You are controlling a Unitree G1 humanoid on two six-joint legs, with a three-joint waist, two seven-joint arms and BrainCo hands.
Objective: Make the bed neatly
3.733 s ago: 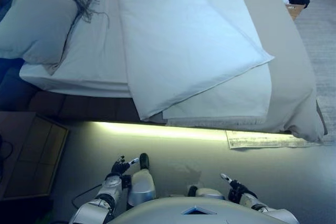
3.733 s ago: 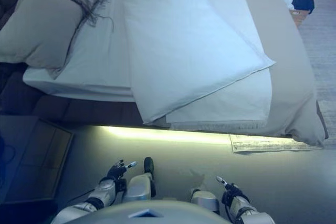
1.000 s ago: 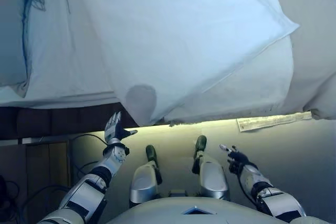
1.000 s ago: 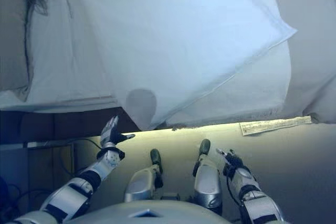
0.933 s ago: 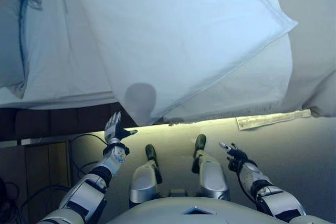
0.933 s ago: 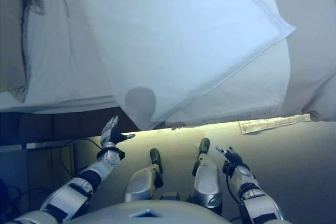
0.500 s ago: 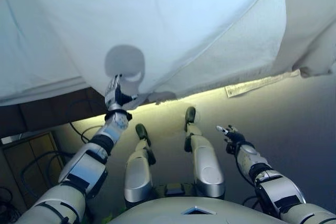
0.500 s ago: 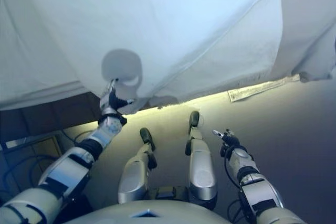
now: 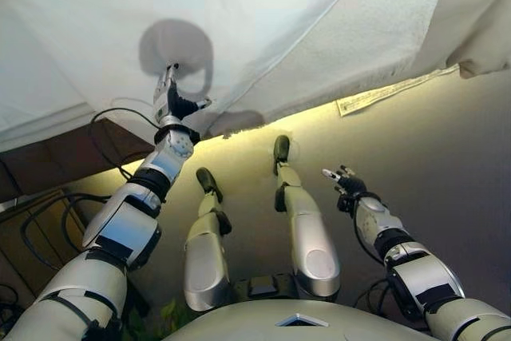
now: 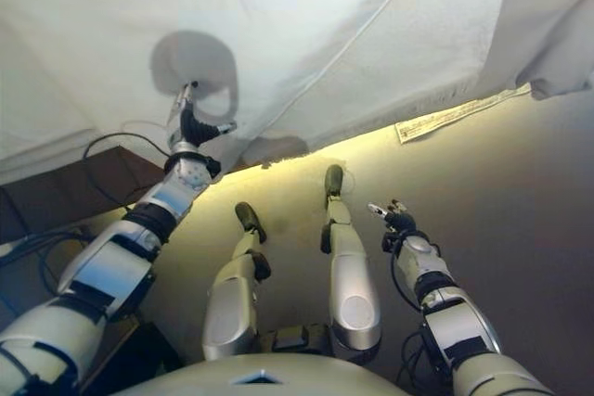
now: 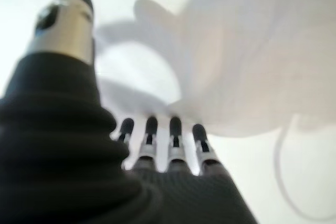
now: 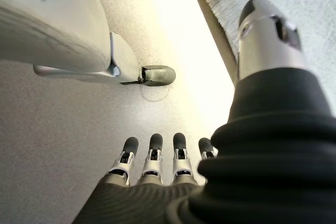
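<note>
A white duvet lies folded back over the bed and hangs over its near edge, with a textured white blanket under it on the right. My left hand is open with straight fingers, raised against the duvet's hanging lower corner; in the left wrist view its fingers point at the white cloth close ahead. My right hand is open and empty, low over the floor, apart from the bed; its fingers show in the right wrist view.
A lit strip runs under the bed's edge along the pale floor. A patterned rug lies on the floor by the bed at the right. Dark cables and a wooden cabinet stand at the lower left.
The camera has moved nearer the bed, so the duvet fills more of the view. My left hand has moved forward to the duvet's hanging corner. My right hand stays low.
</note>
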